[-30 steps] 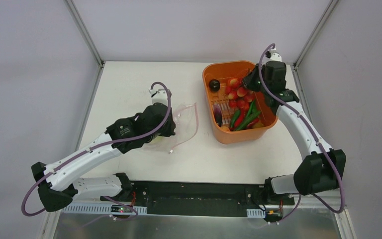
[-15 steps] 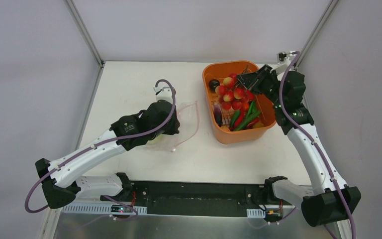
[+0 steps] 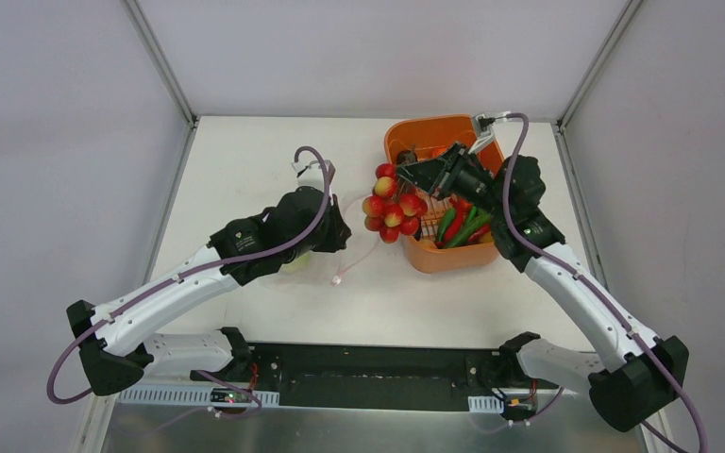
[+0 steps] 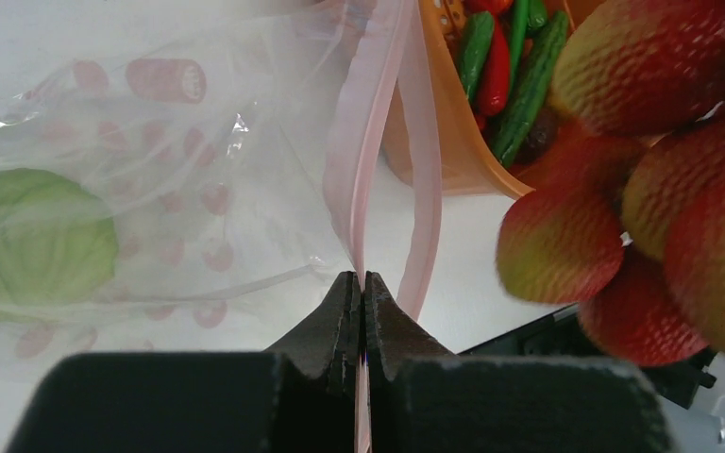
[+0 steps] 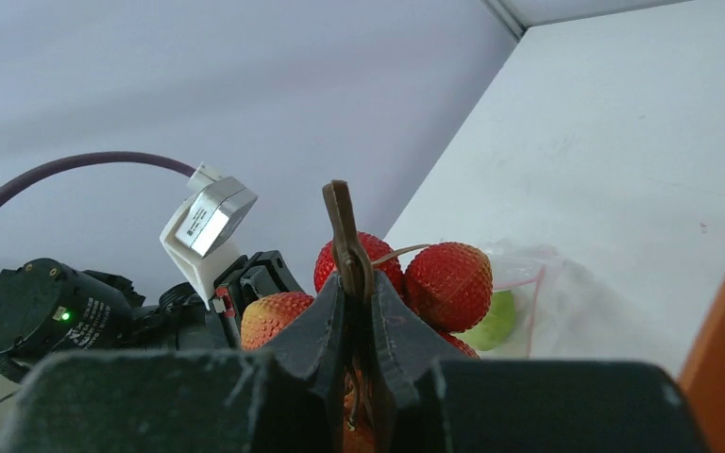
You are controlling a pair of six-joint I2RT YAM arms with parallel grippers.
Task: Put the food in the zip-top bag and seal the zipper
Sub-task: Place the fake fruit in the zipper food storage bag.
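At nine o'clock from the tub [image 3: 439,260], our right gripper [image 5: 357,283] pinches a fruit bunch [image 3: 392,209], our left gripper [image 4: 361,288] the zipper [image 4: 351,189]; we fear the zip-top bag [image 4: 151,142] gapes too narrowly.

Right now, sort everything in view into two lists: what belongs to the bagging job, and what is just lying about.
Job: fruit bunch, hanging from the right jaws; zip-top bag; its pink zipper, pinched in the left jaws; light green piece inside the bag; peppers in the tub.
Lying about: orange tub, only holding the food; white table.
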